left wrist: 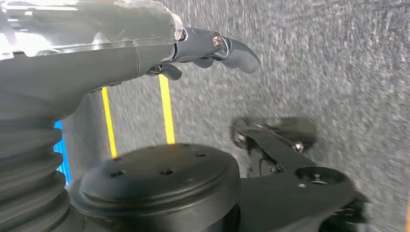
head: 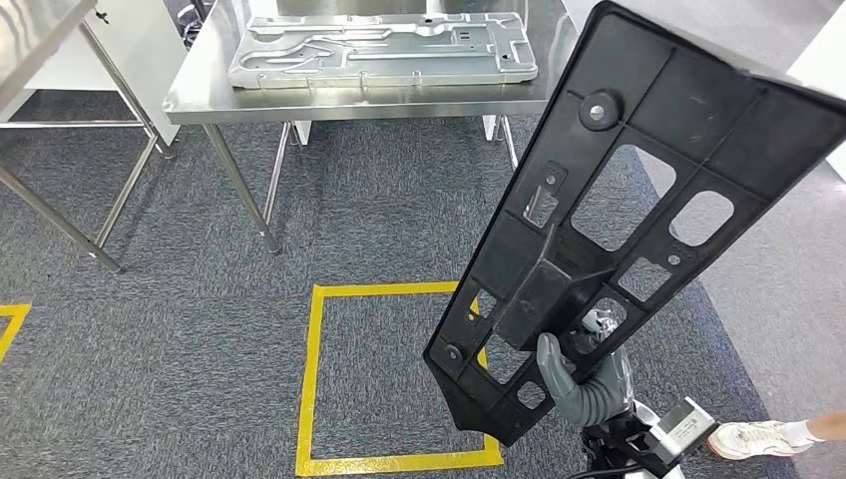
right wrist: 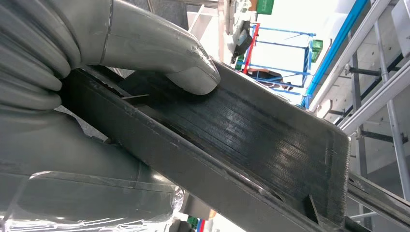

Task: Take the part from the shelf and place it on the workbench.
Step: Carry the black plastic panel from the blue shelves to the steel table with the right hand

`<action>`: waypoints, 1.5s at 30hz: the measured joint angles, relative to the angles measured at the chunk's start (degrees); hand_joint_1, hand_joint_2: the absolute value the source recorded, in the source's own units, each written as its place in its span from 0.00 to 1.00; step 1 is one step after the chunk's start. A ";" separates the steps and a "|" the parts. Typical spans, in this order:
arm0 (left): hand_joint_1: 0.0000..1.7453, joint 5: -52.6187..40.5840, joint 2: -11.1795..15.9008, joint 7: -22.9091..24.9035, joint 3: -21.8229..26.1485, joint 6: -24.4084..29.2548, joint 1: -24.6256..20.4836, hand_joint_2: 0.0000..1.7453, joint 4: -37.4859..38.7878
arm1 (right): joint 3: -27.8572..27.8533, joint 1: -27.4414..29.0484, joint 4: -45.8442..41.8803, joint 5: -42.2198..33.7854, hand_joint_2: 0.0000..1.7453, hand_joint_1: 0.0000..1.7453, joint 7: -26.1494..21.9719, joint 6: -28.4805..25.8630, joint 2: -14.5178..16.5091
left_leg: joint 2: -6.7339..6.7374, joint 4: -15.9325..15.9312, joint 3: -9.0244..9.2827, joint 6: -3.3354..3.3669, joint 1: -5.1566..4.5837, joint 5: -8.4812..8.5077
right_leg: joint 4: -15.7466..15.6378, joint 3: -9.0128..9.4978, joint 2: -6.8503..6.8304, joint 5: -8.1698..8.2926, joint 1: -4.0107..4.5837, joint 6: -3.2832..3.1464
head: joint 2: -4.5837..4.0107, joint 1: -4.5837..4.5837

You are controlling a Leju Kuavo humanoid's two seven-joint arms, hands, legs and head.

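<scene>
Clearly, the right robot hand (head: 584,384) clenched the black part (head: 638,215) low, so keeping it steady toward the upper-left worktop (head: 200,95) mattered; the left robot hand (left wrist: 212,48) hung released.

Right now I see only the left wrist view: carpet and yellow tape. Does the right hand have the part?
Observer: Yes. The right hand grips the black part near its lower end, and the part rises tilted.
Operator: What stands ahead?
Observer: A steel table, beyond a yellow square on the floor.
Operator: Is something on it?
Observer: A grey metal plate lies flat on it.
Operator: Anybody near?
Observer: A person's shoe is on the floor at the robot's right.
</scene>
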 joint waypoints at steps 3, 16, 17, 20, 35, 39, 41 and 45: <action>0.00 0.96 0.01 -0.11 0.68 -0.64 0.02 1.00 0.00 | 0.14 0.05 0.01 -0.04 1.00 1.00 -0.03 0.16 -0.01 | -0.02 -4.76 1.77 0.04 0.12 4.46 | 0.53 0.07 0.38 -0.37 0.01 0.19 | 0.00 0.00; 0.00 1.91 -0.01 -1.03 1.86 -2.34 0.09 1.00 0.00 | 0.29 0.27 0.15 -0.27 1.00 1.00 -0.89 -0.31 -0.08 | -0.16 -15.31 5.56 3.01 -0.09 8.78 | 17.63 -8.12 0.28 -8.04 -0.05 3.23 | 0.00 0.02; 0.00 2.01 -0.01 -1.10 1.94 -2.38 0.10 1.00 0.00 | 0.29 0.21 0.24 -0.27 1.00 1.00 -0.89 -0.30 -0.08 | -0.16 -15.31 5.64 3.01 -0.19 8.78 | 16.29 -7.44 0.27 -6.73 -0.03 3.03 | 0.00 0.02; 0.00 2.22 -0.11 -1.32 2.12 -2.57 0.01 1.00 0.00 | 0.29 -0.27 0.37 -0.28 1.00 1.00 -0.89 -0.28 -0.13 | -0.17 -15.32 5.86 2.92 -0.50 8.75 | 4.74 -1.74 0.00 -1.52 0.47 1.75 | 0.00 0.02; 0.00 2.67 -0.28 -1.05 2.48 -3.49 0.20 1.00 0.00 | 0.29 -0.71 0.84 -0.50 1.00 1.00 -1.17 0.09 -0.34 | -0.20 -10.83 4.29 0.29 0.14 7.09 | 0.33 0.19 0.11 -0.24 0.40 0.28 | 0.00 0.00; 0.00 2.76 -0.26 -1.05 2.49 -3.49 0.18 1.00 0.00 | 0.30 -0.80 0.84 -0.51 1.00 1.00 -1.19 0.52 -0.34 | -0.30 -15.43 6.33 1.57 -0.09 8.25 | 0.86 -0.11 0.23 -0.44 0.55 1.36 | 0.00 0.01; 0.00 2.80 -0.27 -1.05 2.49 -3.45 0.16 1.00 0.00 | 0.31 -0.84 0.83 -0.51 1.00 1.00 -1.21 0.56 -0.35 | -0.25 -15.80 6.39 2.29 0.01 8.60 | 1.60 -0.37 0.18 -1.13 0.34 2.02 | 0.00 0.01; 0.00 2.83 -0.28 -1.02 2.49 -3.37 0.11 1.00 0.00 | 0.32 -0.98 0.91 -0.51 1.00 1.00 -1.23 0.54 -0.38 | -0.14 -16.08 6.24 2.83 0.18 8.92 | 14.45 -6.37 0.11 -7.71 -0.07 3.11 | 0.00 0.02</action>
